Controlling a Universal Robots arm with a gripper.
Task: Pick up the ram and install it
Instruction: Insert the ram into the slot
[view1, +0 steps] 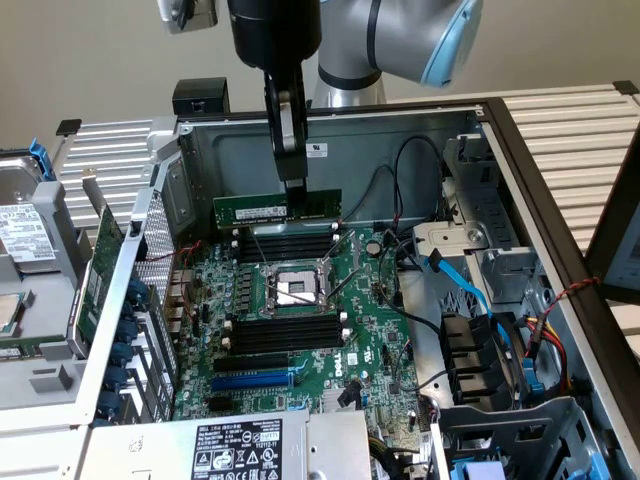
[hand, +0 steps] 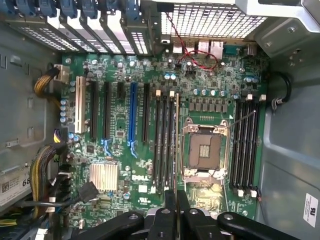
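Exterior view: gripper (view1: 297, 200) clamped on ram (view1: 250, 211) above motherboard (view1: 365, 340) in opened computer case (view1: 400, 130).

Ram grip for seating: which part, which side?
Top long edge, near the middle, from straight above, jaws pinching the two flat faces. The ram is a thin stick standing on edge, level, its lower edge facing the memory slots, so only the top is free. The gripper holds it this way now, shut on it.

Open computer case (view1: 400, 140), motherboard (view1: 372, 335), CPU socket (view1: 292, 290)
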